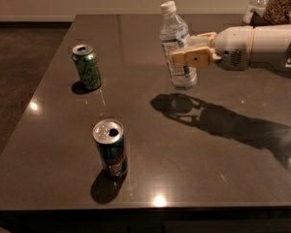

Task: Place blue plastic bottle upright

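Observation:
The blue plastic bottle point(176, 45) is clear with a white cap and a pale label. It is nearly upright, held above the dark table point(194, 149), with its shadow on the surface below and to the right. My gripper point(186, 52) comes in from the right on a white arm and is shut on the bottle's middle, its tan fingers point(194, 58) clamped across the label.
A green can point(86, 67) stands at the left of the table. A dark blue can point(110, 148) stands near the front edge. A clear container point(256, 4) and a bin of brown items point(283, 1) sit at the far right corner.

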